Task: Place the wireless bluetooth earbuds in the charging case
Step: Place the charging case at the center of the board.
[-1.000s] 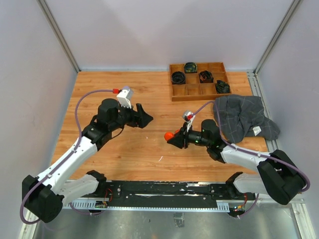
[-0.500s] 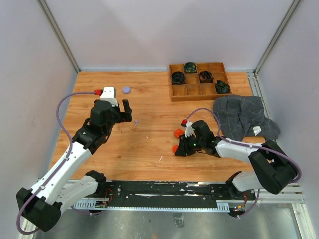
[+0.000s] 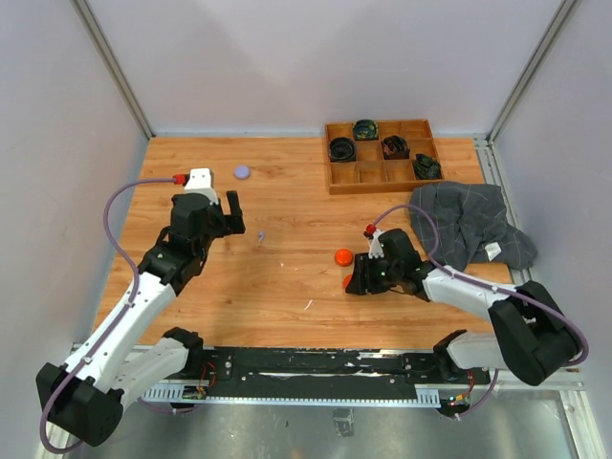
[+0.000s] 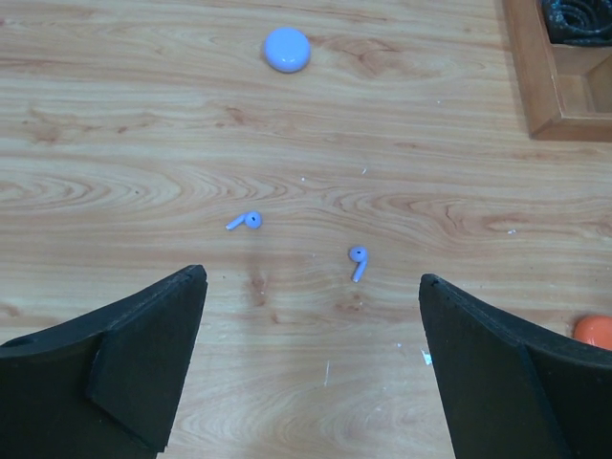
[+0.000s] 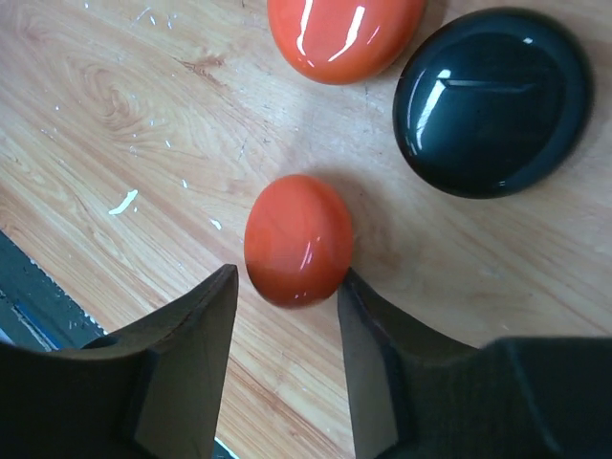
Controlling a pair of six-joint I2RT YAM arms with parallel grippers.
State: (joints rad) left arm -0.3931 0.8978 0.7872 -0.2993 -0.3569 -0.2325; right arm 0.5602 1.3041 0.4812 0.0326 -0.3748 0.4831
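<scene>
Pale lilac plastic earbud (image 4: 247, 221) and second lilac earbud (image 4: 358, 260) lie apart on wooden tabletop (image 4: 115, 143), open wood around, just ahead of left end effector (image 4: 313, 277): fingers wide apart, empty. Right end effector (image 5: 287, 277) narrowly apart, flanking small glossy orange-red oval piece (image 5: 298, 239); contact unclear.

Wooden table (image 3: 287, 296): pale grain, white flecks (image 3: 308, 305) toward near edge. Compartmented wooden tray (image 3: 368, 173) at far edge, toward right corner. Grey checked cloth (image 3: 469, 229) crumpled along right edge, nearside of tray. Lilac round case (image 3: 242, 172) by far edge, left of centre. First lilac earbud (image 4: 247, 221) and second lilac earbud (image 4: 357, 260) loose mid-table, apart. Orange round case (image 3: 342, 256) right of centre; black round case (image 5: 492, 100) just beside it; small orange oval piece (image 5: 298, 239) nearside of both.
</scene>
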